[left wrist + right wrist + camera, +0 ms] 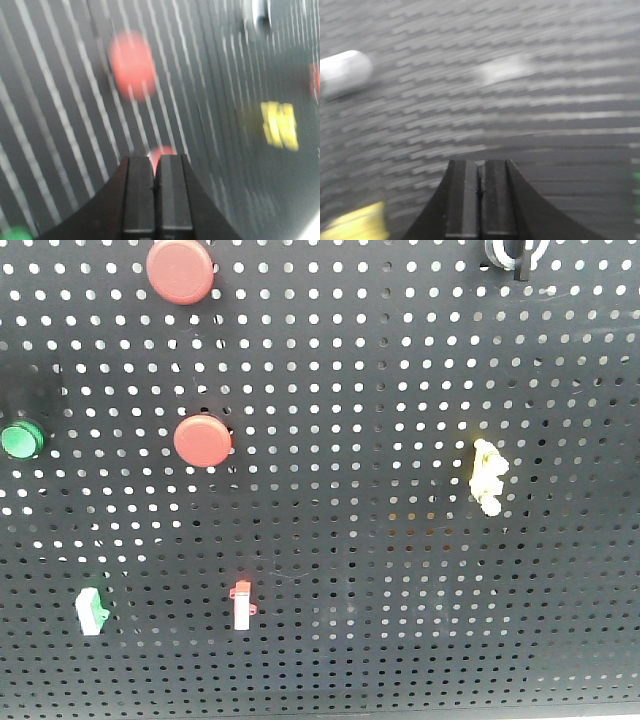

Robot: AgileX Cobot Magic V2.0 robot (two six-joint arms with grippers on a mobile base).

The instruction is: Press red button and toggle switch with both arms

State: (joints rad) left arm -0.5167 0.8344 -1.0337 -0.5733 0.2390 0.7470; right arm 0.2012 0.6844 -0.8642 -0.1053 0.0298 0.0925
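Note:
A black pegboard [400,360] fills the front view. It carries two red round buttons, one at the top [180,269] and one lower [203,440]. A small red-and-white toggle switch [241,604] sits low in the middle. No arm shows in the front view. In the blurred left wrist view my left gripper [154,159] is shut and empty, its tips just in front of a red button [164,151]; a second red button [131,65] is above. In the blurred right wrist view my right gripper [481,162] is shut and empty, facing bare pegboard.
A green button [21,440] is at the left edge, a green-and-white switch [91,611] at lower left, a yellow switch [487,476] at right, a silver knob [515,252] at top right. The right wrist view shows a white cylinder [345,72] and a yellow part [357,224].

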